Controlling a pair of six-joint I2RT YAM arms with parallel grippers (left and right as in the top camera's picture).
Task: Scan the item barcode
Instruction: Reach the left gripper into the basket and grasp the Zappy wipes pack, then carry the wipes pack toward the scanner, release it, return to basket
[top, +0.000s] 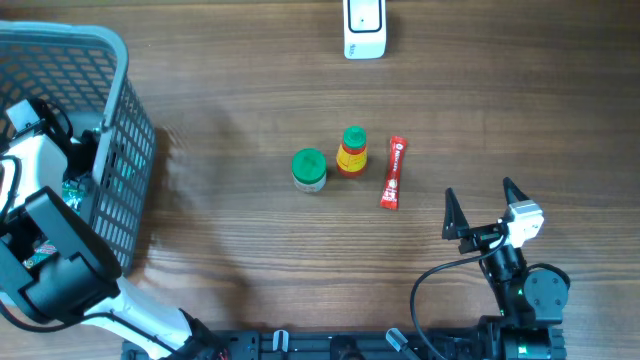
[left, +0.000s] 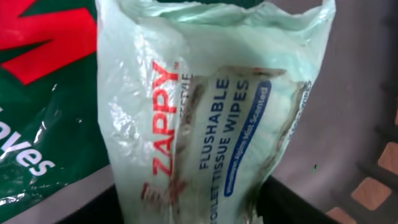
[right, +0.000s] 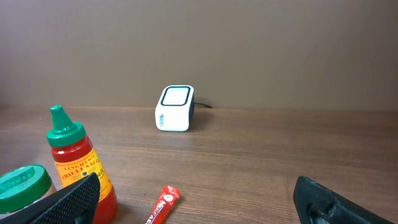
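Observation:
In the left wrist view a pale green pack of Zappy flushable wipes fills the gap between the dark fingers of my left gripper. Both fingers are closing towards its sides, but the gripper is not yet shut on it. From overhead the left arm reaches down into the grey basket at the left, and the pack is hidden there. The white barcode scanner stands at the table's far edge, also seen as the white scanner in the right wrist view. My right gripper hovers open and holds nothing near the front right.
A green and red bag lies beside the pack in the basket. Mid-table stand a red sauce bottle, a green-lidded jar and a red sachet. The right gripper faces these.

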